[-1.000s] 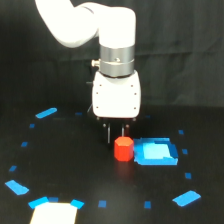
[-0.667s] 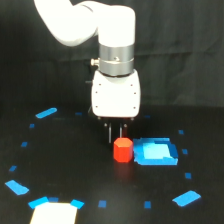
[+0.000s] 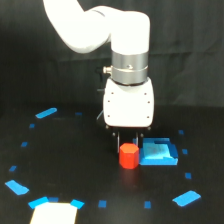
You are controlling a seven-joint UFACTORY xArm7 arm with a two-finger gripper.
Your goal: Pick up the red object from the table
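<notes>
Centrally, red object [image 3: 129,155], blue tray [image 3: 159,153] touching

A robotics lab: black table [image 3: 60,165] with blue tape marks [image 3: 46,113], dark backdrop

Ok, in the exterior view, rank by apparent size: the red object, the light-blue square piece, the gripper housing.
1. Gripper housing, the white body, clearly largest.
2. Light-blue square piece.
3. Red object, smallest.
All sit at similar depth, so the order looks reliable.
</notes>
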